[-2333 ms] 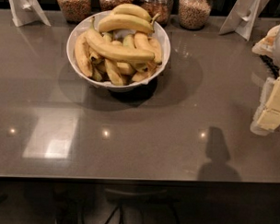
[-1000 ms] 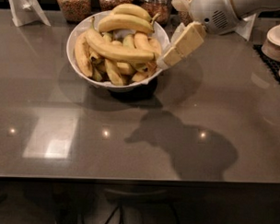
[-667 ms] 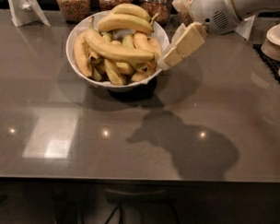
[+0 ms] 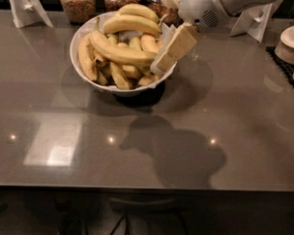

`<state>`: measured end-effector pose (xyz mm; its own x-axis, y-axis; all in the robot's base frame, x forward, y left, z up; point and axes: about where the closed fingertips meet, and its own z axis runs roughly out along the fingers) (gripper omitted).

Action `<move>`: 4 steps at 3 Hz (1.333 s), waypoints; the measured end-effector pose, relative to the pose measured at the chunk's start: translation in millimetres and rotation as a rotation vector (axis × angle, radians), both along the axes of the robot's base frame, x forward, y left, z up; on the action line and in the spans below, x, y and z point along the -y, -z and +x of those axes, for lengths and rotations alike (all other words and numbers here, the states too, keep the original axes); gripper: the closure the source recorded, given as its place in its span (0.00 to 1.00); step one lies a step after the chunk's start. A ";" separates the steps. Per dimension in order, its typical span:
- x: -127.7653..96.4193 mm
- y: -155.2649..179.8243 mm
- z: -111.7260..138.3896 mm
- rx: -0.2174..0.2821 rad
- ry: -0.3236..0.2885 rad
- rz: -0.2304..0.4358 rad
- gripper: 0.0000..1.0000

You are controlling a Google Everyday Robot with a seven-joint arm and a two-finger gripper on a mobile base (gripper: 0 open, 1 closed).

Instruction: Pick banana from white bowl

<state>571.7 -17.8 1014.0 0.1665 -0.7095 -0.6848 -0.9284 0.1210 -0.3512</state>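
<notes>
Curved yellow bananas [image 4: 121, 54], brown-flecked, heap the wide glossy white bowl [image 4: 75, 49] at the back of the grey tabletop [image 4: 136, 153]. The cream gripper [image 4: 161, 62] slants over its right rim; its fingers are wide apart.

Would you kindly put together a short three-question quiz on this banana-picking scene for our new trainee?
1. True or false: the gripper is at the rim of the white bowl, on the side toward the stacked dishes.
2. What does the white bowl hold? A) a single banana B) many bananas C) nothing
3. Short answer: what stands just behind the bowl?

Key:
1. True.
2. B.
3. Glass jars.
</notes>
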 end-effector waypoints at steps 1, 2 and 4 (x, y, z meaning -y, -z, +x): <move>-24.2 4.5 8.0 0.040 -0.038 -0.045 0.00; -37.6 10.6 16.8 0.063 -0.057 -0.074 0.00; -48.2 30.4 28.8 0.061 -0.068 -0.122 0.35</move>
